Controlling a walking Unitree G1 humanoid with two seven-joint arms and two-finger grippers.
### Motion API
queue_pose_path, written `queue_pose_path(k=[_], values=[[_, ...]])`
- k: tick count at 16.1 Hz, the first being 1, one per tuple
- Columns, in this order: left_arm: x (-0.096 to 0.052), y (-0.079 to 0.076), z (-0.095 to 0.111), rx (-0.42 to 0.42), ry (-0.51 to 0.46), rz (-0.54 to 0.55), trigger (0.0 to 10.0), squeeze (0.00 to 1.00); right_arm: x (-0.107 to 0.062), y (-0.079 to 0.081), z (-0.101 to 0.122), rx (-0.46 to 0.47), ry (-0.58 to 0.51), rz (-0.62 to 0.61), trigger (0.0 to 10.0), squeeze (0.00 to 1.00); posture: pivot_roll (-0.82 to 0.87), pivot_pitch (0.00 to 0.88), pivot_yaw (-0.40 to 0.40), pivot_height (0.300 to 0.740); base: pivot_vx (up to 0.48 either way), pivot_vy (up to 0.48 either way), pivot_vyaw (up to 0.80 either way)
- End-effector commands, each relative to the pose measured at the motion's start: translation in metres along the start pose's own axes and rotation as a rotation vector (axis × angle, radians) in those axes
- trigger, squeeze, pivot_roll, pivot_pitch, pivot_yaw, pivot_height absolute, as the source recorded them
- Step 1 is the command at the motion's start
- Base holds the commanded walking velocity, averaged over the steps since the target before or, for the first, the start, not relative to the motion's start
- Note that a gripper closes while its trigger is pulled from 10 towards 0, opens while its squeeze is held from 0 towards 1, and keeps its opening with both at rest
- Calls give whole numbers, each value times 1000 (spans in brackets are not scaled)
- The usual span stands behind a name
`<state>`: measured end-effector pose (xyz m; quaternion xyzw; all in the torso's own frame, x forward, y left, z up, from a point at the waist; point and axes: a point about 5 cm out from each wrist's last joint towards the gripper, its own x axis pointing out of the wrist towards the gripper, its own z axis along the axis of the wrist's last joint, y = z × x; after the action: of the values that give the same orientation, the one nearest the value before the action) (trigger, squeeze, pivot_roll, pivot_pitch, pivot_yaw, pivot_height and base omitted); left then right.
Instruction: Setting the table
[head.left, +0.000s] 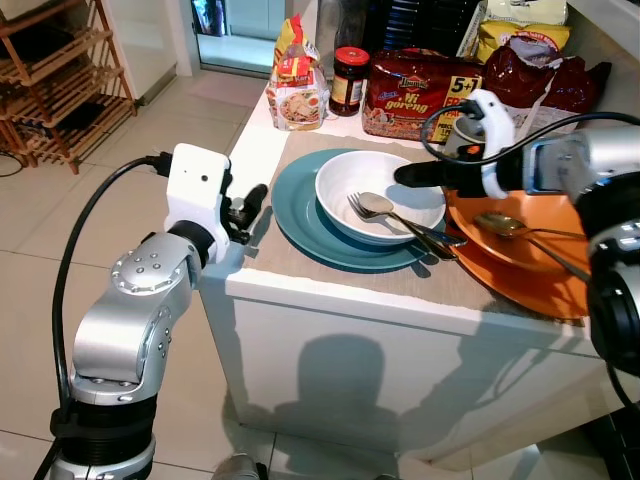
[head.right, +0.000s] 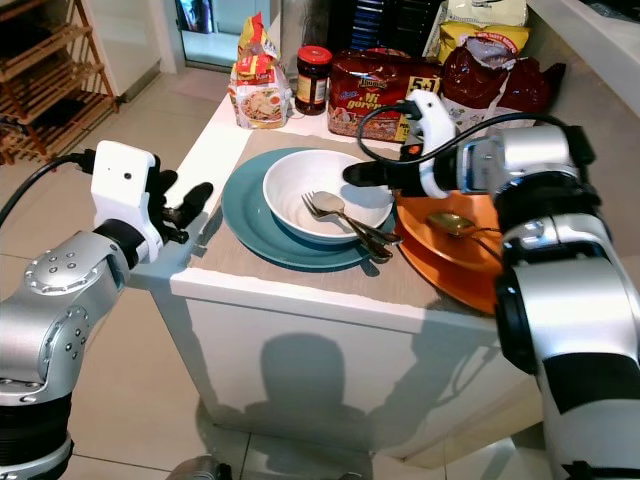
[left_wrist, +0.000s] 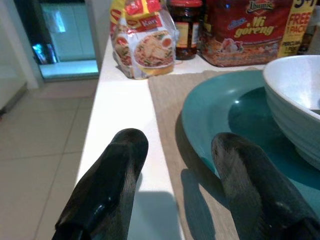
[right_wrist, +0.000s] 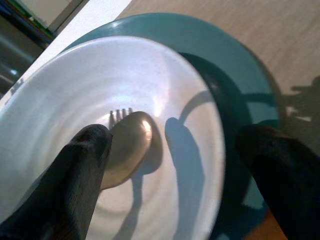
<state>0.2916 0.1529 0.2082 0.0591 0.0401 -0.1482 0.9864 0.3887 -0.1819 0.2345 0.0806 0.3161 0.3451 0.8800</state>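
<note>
Looking down from the head camera, a white counter (head.left: 262, 150) carries a beige placemat (head.left: 300, 250) with a teal plate (head.left: 300, 215) on it, and a white bowl (head.left: 345, 185) sits on that plate. A fork (head.left: 362, 210) and spoon (head.left: 378, 204) lie with heads inside the bowl, handles running out over its near rim. An orange plate (head.left: 520, 270) sits just beside the teal one, touching or overlapping it, with another spoon (head.left: 500, 224) lying on it. Right gripper (head.left: 412, 175) reaches over the bowl's far rim, holding nothing. Left gripper (head.left: 250, 205) hovers at the counter's left edge beside the teal plate, also holding nothing. Behind the plates: a noodle packet (head.left: 297, 95), a dark jar with red lid (head.left: 350, 80), a red Mi goreng multipack (head.left: 425, 90), more bags further back. A wooden rack (head.left: 60, 80) stands on the tile floor well apart to the left. Left wrist view: both black fingers (left_wrist: 107, 190) spread wide, one above the bare counter, the other over the placemat next to the teal plate (left_wrist: 215, 115); bowl (left_wrist: 295, 100) and packets beyond. Right wrist view: fingers (right_wrist: 75, 180) spread wide apart, straddling the bowl (right_wrist: 190, 150), one above the spoon bowl (right_wrist: 127, 147) with fork tines (right_wrist: 120, 116) peeking past it, the other out over the teal plate's (right_wrist: 240, 95) edge.
</note>
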Motion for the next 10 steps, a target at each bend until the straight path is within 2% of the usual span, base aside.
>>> queue_pose_path(k=[1,2,3,10], values=[[-2,-4,0,-9,7,-22,10000,0,-1,-2,0,-6,6,-12,9255,0,45,25,-100,740,0,0,0],[0,-5,0,-21,11,-21,10000,0,5,-1,-3,7,19,-9,1216,0,45,25,-100,740,0,0,0],[0,-5,0,-25,13,-23,10000,0,7,-1,-4,15,26,-10,0,0,49,26,-103,740,0,0,0],[2,1,0,-26,47,-6,10000,0,9,-2,-6,18,38,-23,0,0,55,25,-101,740,0,0,0]])
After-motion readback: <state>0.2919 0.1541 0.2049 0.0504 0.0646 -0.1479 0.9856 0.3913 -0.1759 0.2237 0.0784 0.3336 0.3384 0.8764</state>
